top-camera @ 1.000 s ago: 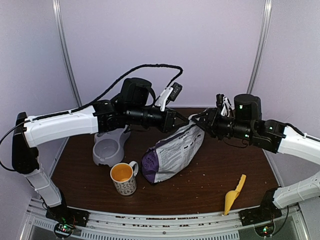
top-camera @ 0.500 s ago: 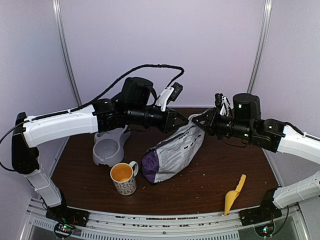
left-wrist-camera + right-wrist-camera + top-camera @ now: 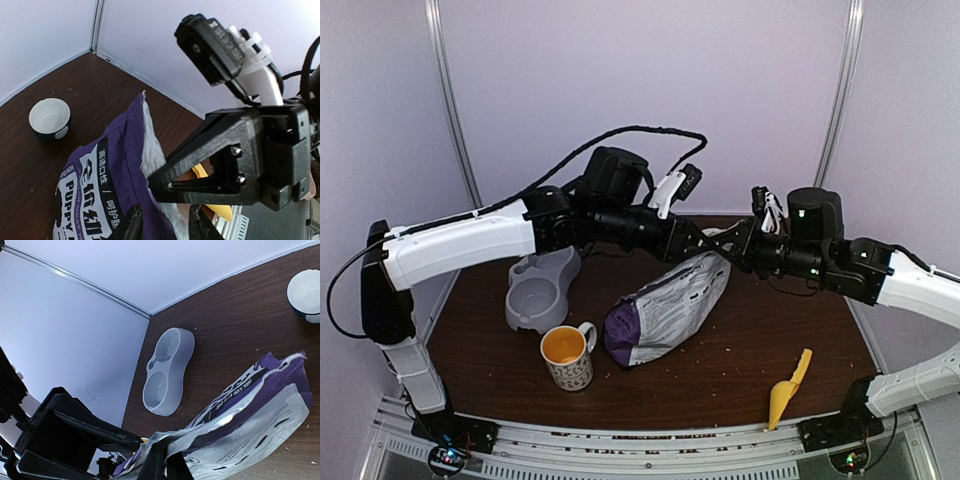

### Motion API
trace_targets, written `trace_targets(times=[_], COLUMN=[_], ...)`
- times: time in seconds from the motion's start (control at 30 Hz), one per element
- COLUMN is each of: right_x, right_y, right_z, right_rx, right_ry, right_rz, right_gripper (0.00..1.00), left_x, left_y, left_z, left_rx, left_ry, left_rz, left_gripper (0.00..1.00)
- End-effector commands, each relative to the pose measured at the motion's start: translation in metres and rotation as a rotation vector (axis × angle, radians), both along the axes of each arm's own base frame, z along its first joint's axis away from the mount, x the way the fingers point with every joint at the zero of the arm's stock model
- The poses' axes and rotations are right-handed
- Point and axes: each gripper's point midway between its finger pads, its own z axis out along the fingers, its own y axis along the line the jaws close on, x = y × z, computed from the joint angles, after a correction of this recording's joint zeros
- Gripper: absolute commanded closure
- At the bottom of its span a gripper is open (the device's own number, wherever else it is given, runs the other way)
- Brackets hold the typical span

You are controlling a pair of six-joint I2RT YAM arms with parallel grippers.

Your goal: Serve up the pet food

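trust the right tool (image 3: 160,460), pinched shut on the torn foil lip of the puppy food bag (image 3: 670,305), lying mid-table with mouth lifted toward the far edge. close the parted left tool (image 3: 166,227), straddling the purple lip, on that wall only; spread gently, sparing the kibble presumably inside.

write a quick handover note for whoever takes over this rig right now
Left hand: open, fingers astride the torn top edge of the purple puppy food bag.
Right hand: shut on that same edge, holding it up.
Bag lies mid-table; grey double feeder to its left, yellow scoop near the right arm's base.
Done: bag torn open.
To do: get food into the feeder; its wells look empty.
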Motion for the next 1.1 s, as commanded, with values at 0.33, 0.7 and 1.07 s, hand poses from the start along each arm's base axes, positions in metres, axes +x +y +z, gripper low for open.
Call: trace_targets(times=[0.33,0.7,1.07], right_x=[-0.006,-0.006,-0.011], right_y=[-0.009,-0.021,-0.06], right_z=[-0.018,-0.048,-0.117], right_rx=[-0.11,-0.396,-0.647], right_ry=[-0.012,0.035,0.133], right_rz=[-0.003,-0.041,-0.129], right_gripper=[1.0,1.0,1.0], left_x=[0.01,0.003,0.018], left_y=[0.001,0.001,0.034], left_z=[-0.011,0.0,0.022], left_rx=[0.057,0.079,0.128], left_ry=[0.017,-0.149,-0.358], left_rz=[0.061,0.087,0.334], left_gripper=[1.0,1.0,1.0])
